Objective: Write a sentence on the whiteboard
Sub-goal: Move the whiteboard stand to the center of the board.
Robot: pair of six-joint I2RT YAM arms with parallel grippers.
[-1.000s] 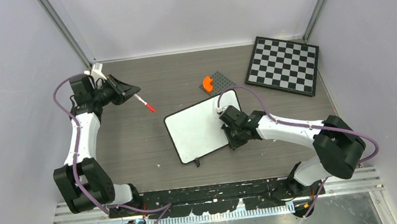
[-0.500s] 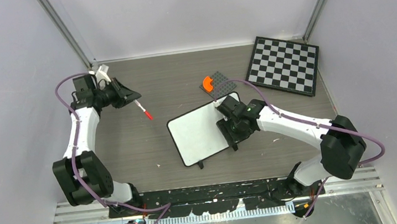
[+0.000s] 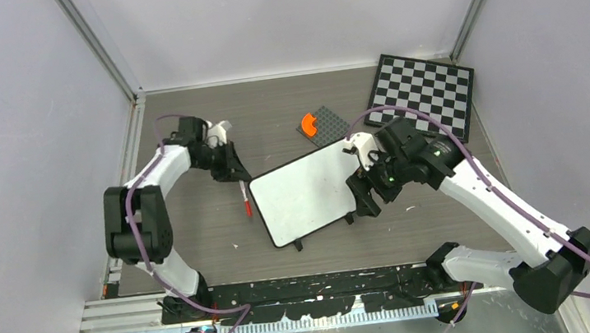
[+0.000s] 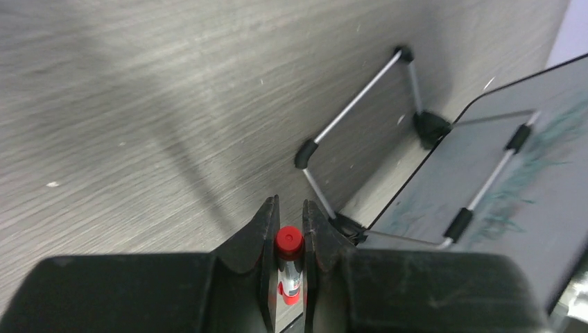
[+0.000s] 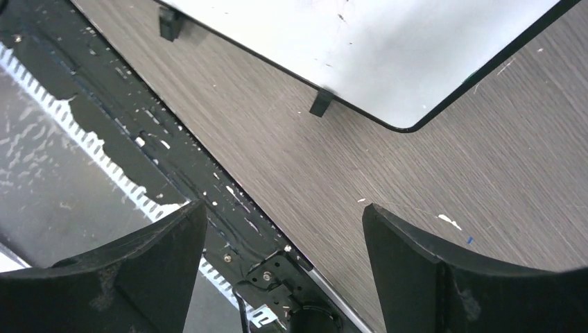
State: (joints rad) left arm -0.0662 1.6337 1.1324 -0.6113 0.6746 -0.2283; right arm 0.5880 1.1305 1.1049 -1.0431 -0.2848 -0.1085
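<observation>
Whiteboard sat tilted at mid-surface, standing on small black feet, and its face was plain white in the top view. The wood-grain surface showed all round it. Left fingers were closed on a red marker just off the board's left edge. The marker pointed toward the near side with its red tip over bare surface; could not tell whether the tip touched. In the left wrist view the fingers pinched the marker tight, red end showing between them. The whiteboard lay to the right there, glossy, with faint teal smudges and a thin wire stand with black feet beside its rounded corner. Right fingers stood wide open beside the board's right edge, gripping nothing. The right wrist view had both fingers spread far apart over the surface, with the whiteboard corner and two of its feet above them and the black base rail at lower left. A checkered chessboard lay at the far right corner, close to the whiteboard. A small grey studded plate lay just beyond the board's far edge, with an orange piece on its left corner.
</observation>
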